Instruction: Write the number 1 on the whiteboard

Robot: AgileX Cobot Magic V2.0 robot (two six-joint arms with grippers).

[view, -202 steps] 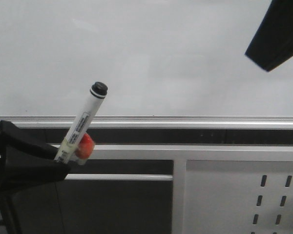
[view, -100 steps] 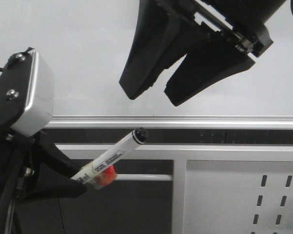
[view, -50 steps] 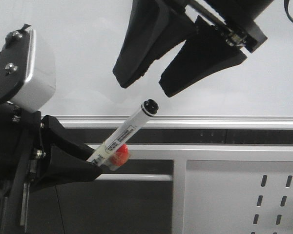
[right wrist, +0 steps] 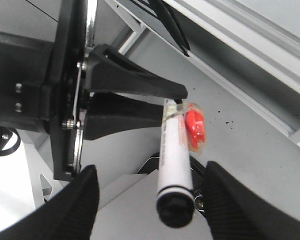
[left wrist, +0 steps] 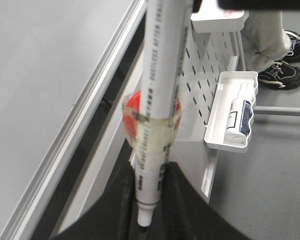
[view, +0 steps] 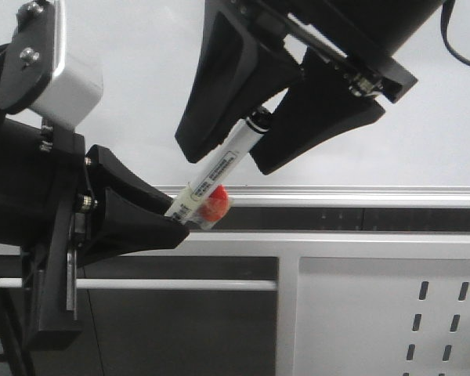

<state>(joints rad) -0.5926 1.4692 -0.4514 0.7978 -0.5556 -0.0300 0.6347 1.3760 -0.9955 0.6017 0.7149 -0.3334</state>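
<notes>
My left gripper (view: 175, 222) is shut on the tail end of a white marker pen (view: 219, 168), which tilts up to the right in front of the whiteboard (view: 423, 141). A red piece (view: 214, 205) is taped to the barrel. My right gripper (view: 229, 157) is open, and its two black fingers straddle the pen's black-capped end without touching it. In the right wrist view the cap (right wrist: 176, 212) sits between the spread fingers (right wrist: 82, 200). The left wrist view shows the pen (left wrist: 160, 100) clamped between the fingers (left wrist: 122, 192). The number 1 is out of view.
The silver rail (view: 337, 194) runs along the whiteboard's bottom edge. Below it stands a white panel with slotted holes (view: 392, 313). A white tray (left wrist: 215, 135) holding a bottle (left wrist: 238, 117) hangs on that panel. A person's shoes (left wrist: 282, 70) are beyond it.
My left gripper has lifted the pen up and to the right. The right gripper came in from the upper right, and its open fingers now sit either side of the pen's cap.
</notes>
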